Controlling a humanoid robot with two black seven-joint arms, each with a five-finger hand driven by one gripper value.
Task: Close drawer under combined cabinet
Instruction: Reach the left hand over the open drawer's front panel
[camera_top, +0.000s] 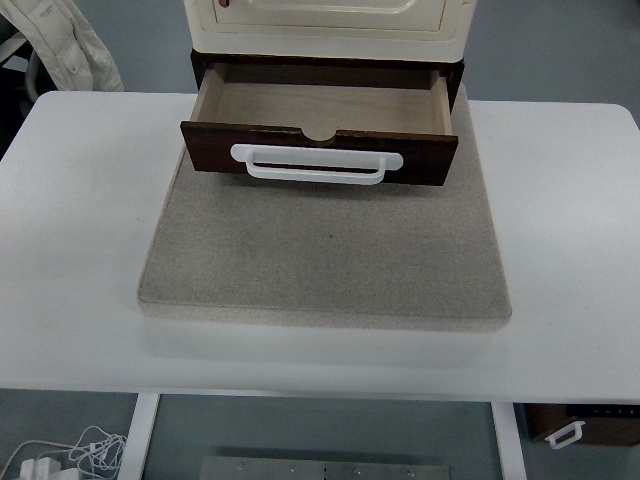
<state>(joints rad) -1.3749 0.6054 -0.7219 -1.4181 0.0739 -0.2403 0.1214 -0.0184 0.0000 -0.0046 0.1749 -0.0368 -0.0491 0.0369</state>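
A dark brown wooden drawer stands pulled out from the base of the cream cabinet at the top centre. Its pale inside holds nothing that I can see. A white bar handle runs across the drawer front. Neither of my hands shows in the top view.
The cabinet stands on a grey-beige mat lying on a white table. A white cloth or garment hangs at the top left. Below the table's front edge lie white cables and, at the right, a brown box with a white handle.
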